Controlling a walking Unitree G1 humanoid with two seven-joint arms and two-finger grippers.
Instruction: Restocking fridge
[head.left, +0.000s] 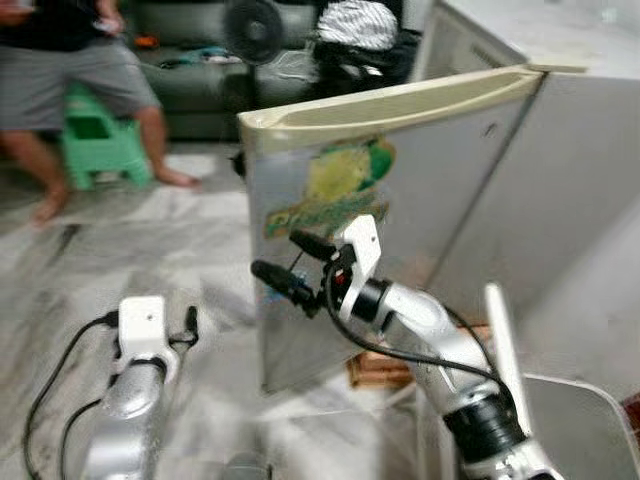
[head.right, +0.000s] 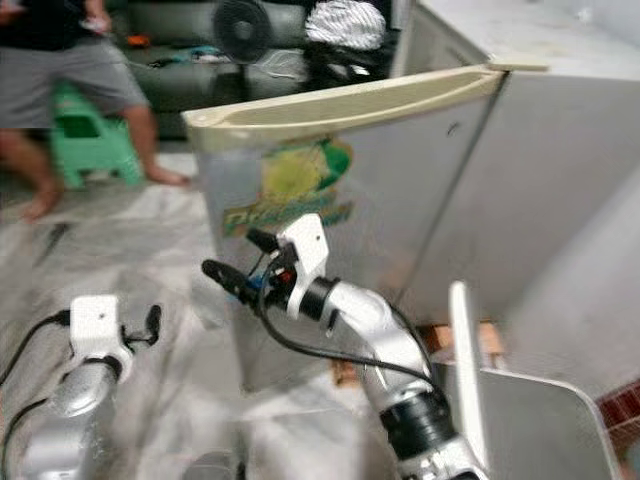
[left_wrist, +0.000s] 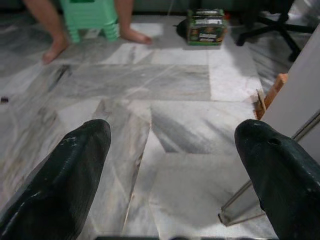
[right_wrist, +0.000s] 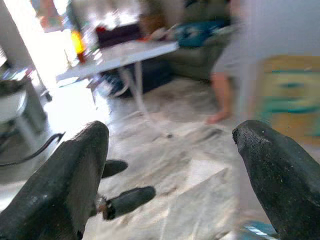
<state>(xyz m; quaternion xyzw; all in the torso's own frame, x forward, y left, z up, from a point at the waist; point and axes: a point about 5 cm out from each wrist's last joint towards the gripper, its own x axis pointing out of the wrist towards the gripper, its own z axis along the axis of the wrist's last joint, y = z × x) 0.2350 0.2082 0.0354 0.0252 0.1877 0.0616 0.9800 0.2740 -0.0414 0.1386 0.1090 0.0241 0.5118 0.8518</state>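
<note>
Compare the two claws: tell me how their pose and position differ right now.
The right claw is raised against the fridge door, by its sticker; the left claw sits low over the marble floor. The right claw points sideways, the left forward. Both are open and hold nothing.

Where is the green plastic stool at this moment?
The green stool stands on the marble floor at the far left in the eye views, beside a person's legs, left of the fridge door.
</note>
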